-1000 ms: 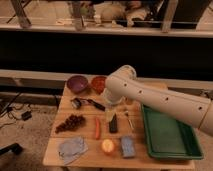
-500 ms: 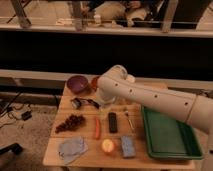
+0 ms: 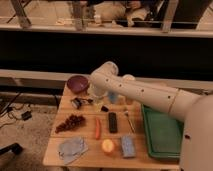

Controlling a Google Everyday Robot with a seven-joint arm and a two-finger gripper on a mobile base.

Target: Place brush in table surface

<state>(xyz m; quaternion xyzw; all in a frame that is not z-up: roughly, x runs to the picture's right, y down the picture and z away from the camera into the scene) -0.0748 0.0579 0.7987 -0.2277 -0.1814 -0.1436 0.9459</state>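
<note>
The brush [image 3: 79, 103] lies on the light-brown table surface [image 3: 87, 135], at its back left. Its round head points left and its dark handle runs right toward a small black end. My gripper [image 3: 96, 95] hangs from the pale arm that reaches in from the right. It sits well above the brush handle, behind it, with its fingers open and nothing visibly between them. The arm's wrist hides part of the gripper.
A purple bowl [image 3: 77, 83] stands behind the brush. Dark grapes [image 3: 70, 121], a red carrot [image 3: 97, 127], a flat black bar [image 3: 113, 121] and a thin spoon [image 3: 128, 119] lie mid-table. A grey cloth [image 3: 71, 148], an orange fruit [image 3: 108, 145] and a blue sponge [image 3: 128, 146] line the front. A green tray [image 3: 165, 132] fills the right.
The arm has swung left and slightly back, carrying the gripper from over the table's middle to above the brush handle. The objects on the table have not moved.
</note>
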